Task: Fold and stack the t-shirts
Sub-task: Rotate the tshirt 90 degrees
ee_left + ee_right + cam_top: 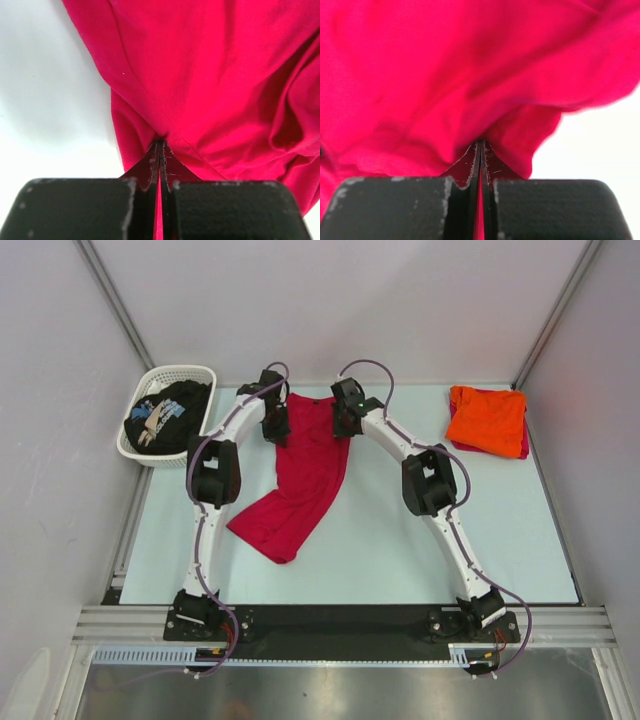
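1. One container stands on the table (400, 540): a white lattice basket (128, 448) at the far left corner. A black tee (172, 410) with pale blue-white print is bundled inside it, heaped up to the rim.
2. Outside the basket, an orange tee (487, 418) lies folded at the far right corner. A strip of red cloth (523, 443) shows under its right edge.
3. The red tee (300, 480) lies mid-table between the two arms, unfolded and rumpled. It runs from the far centre down toward the near left, well apart from the basket and the orange tee.
4. Left wrist view: the left gripper (160, 150) has its fingers pressed together on a fold of the red tee, and a thin red line shows in the slit between them. A stitched seam runs diagonally into the pinch. Pale table shows at left.
5. Right wrist view: the right gripper (480, 147) is likewise clamped on the red tee, again with red in the slit. The cloth fills most of the frame and looks blurred. Pale table shows at right.
6. Only the top view shows the basket, the black tee, the orange tee and the overall layout. There the wrist bodies hide both pinches, which only the wrist views confirm.
7. Whether the far end of the red tee is lifted off the table cannot be told.
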`<state>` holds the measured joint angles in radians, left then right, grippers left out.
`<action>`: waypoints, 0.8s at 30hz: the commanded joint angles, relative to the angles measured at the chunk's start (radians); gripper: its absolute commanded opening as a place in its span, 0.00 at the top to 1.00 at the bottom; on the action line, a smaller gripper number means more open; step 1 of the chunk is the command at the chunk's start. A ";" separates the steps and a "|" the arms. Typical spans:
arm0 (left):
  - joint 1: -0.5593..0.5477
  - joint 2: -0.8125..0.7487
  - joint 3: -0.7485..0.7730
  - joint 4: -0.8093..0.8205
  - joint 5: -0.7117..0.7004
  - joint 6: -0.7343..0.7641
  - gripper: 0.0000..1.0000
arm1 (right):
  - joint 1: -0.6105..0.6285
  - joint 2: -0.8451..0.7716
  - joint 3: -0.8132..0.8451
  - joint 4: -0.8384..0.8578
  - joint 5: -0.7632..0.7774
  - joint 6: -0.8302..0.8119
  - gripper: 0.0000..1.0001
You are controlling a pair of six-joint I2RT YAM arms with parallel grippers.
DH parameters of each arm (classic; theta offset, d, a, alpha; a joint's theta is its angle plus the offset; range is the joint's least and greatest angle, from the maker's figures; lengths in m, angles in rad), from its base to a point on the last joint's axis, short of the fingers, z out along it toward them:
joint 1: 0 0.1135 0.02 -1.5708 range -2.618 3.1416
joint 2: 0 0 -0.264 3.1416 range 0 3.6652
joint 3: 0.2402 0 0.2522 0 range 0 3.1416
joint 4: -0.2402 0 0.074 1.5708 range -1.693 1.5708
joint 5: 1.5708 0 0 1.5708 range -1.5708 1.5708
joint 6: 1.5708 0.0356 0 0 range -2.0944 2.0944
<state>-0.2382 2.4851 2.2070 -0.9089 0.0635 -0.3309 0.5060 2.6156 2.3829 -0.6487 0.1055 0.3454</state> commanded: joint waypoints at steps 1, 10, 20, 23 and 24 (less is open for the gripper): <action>0.030 -0.049 -0.009 -0.047 -0.028 0.049 1.00 | 0.000 -0.015 0.035 0.129 -0.076 0.001 1.00; 0.040 -0.448 -0.284 0.024 0.044 0.069 0.00 | -0.035 -0.443 -0.155 -0.073 -0.122 -0.019 0.92; 0.074 -0.767 -0.820 -0.042 0.130 0.061 0.00 | -0.288 -0.888 -1.157 0.041 -0.902 0.355 0.56; 0.077 -0.801 -0.937 -0.051 0.140 0.064 0.00 | -0.290 -0.951 -1.388 0.171 -1.030 0.438 0.55; 0.080 -0.810 -0.958 -0.051 0.150 0.061 0.00 | -0.287 -0.963 -1.437 0.225 -1.056 0.504 0.55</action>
<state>-0.1650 1.7073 1.3548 -0.9188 0.1642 -0.2787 0.1844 1.6676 1.1404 -0.5598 -0.6430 0.6518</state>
